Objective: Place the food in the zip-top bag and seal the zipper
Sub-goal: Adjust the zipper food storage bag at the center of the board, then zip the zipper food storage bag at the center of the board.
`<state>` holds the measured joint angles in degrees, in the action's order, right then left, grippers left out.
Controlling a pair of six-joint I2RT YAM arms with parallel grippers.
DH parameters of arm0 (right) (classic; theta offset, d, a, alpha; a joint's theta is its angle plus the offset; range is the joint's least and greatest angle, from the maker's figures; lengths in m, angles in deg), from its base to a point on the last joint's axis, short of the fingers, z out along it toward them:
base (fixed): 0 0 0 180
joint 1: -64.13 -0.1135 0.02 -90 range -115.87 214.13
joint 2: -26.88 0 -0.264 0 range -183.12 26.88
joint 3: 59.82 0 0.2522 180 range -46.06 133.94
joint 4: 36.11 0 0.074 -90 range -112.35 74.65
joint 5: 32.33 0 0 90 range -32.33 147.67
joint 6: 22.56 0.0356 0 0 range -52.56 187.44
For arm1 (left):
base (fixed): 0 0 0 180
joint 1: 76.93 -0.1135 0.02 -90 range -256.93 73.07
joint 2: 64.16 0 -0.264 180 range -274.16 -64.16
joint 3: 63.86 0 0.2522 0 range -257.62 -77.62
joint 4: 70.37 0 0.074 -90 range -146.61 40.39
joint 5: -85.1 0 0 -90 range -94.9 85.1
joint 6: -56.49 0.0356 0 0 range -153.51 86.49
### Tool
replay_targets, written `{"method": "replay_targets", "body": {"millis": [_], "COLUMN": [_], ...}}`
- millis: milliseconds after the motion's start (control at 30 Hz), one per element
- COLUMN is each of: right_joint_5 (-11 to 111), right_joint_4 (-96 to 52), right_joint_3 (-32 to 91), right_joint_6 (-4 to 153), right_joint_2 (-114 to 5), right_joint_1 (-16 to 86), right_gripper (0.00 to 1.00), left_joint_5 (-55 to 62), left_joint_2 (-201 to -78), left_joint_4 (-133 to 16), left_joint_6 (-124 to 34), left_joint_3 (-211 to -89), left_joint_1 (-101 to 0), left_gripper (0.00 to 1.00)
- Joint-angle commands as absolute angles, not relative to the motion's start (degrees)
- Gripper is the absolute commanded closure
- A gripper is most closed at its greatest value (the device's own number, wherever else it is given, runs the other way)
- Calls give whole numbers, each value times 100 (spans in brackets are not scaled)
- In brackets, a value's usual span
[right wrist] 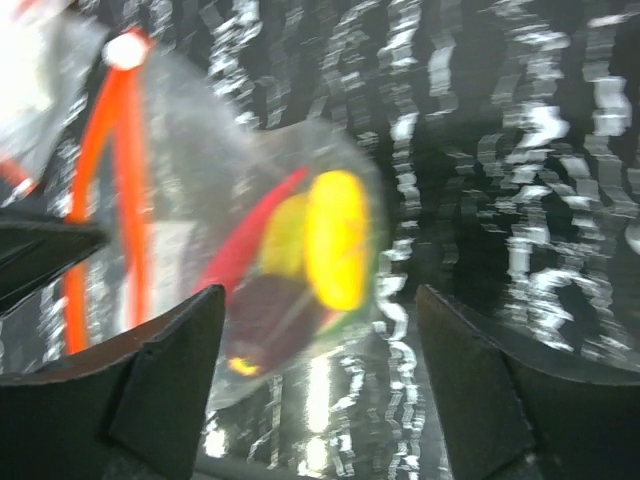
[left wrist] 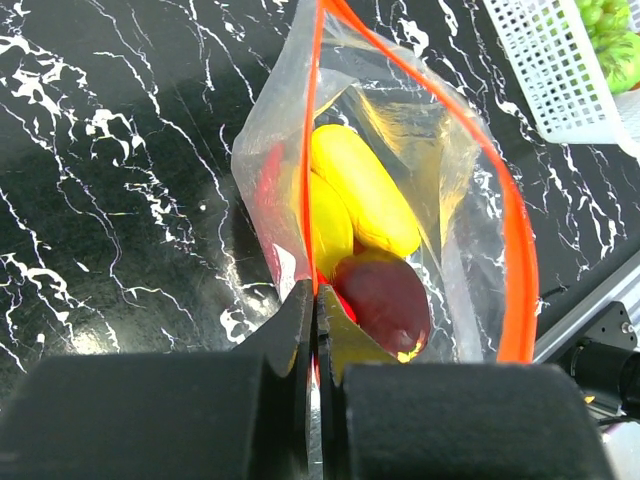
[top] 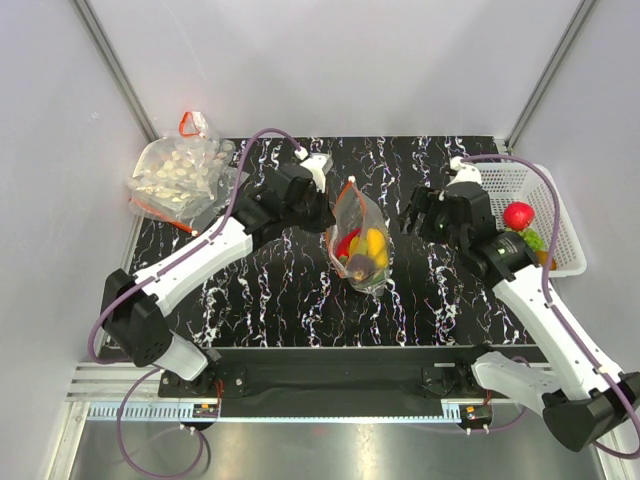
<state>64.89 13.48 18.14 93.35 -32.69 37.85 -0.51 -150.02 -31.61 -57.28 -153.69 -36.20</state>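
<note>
1. Left wrist view looks into the zip-top bag [left wrist: 440,200], which sits near the middle of the black marbled table [top: 280,290] with its mouth gaping. I cannot tell whether its bottom rests on the table.
2. The zipper [left wrist: 515,250] is unsealed. Its two orange strips bow well apart and meet only at the pinched end.
3. Inside the bag a yellow piece [left wrist: 365,190] lies above a dark red piece [left wrist: 385,300], with a red piece [left wrist: 268,190] against the left wall.
4. The left gripper [left wrist: 316,300] is clenched on the bag's edge right at the zipper, holding the mouth up.
5. The right gripper [right wrist: 320,330] is released, its fingers spread wide with nothing between them. From above it sits just to the right of the bag, not touching it. Its own view is blurred.
6. The white basket [top: 520,180] at the right edge holds a red fruit [top: 518,215] and something green beside it. A larger bag of whitish pieces [top: 180,175] lies at the far left corner, well apart.
7. Judged from this, loading is the step in hand: some food is bagged and the free gripper is empty.
8. The next move is either to fetch from the basket or to seal. Sealing needs the strips lined up and pressed together along their whole length while the left grip holds the bag steady.
</note>
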Motion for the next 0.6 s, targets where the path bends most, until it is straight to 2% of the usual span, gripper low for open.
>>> {"method": "replay_targets", "body": {"millis": [0, 100, 367, 500, 567], "right_joint_5": [7787, 7929, 7218, 6034, 6065], "right_joint_4": [1843, 1913, 1308, 807, 526], "right_joint_3": [2100, 2074, 1828, 1845, 1871], "right_joint_6": [9346, 9276, 9100, 8494, 8344], "right_joint_2": [-3025, -3060, -3183, -3394, -3560], "right_joint_1": [3741, 3741, 3732, 3741, 3741], "right_gripper": [15, 14, 15, 16, 19], "left_joint_5": [-147, -59, -6, -103, -261], "left_joint_2": [-15046, -15047, -15055, -15090, -15117], "left_joint_4": [-3481, -3578, -3569, -3595, -3613], "left_joint_6": [-5680, -5732, -5733, -5645, -5592], "left_joint_3": [-15479, -15470, -15540, -15575, -15646], "left_joint_1": [-3668, -3668, -3668, -3668, -3677], "left_gripper": [100, 100, 100, 100, 100]}}
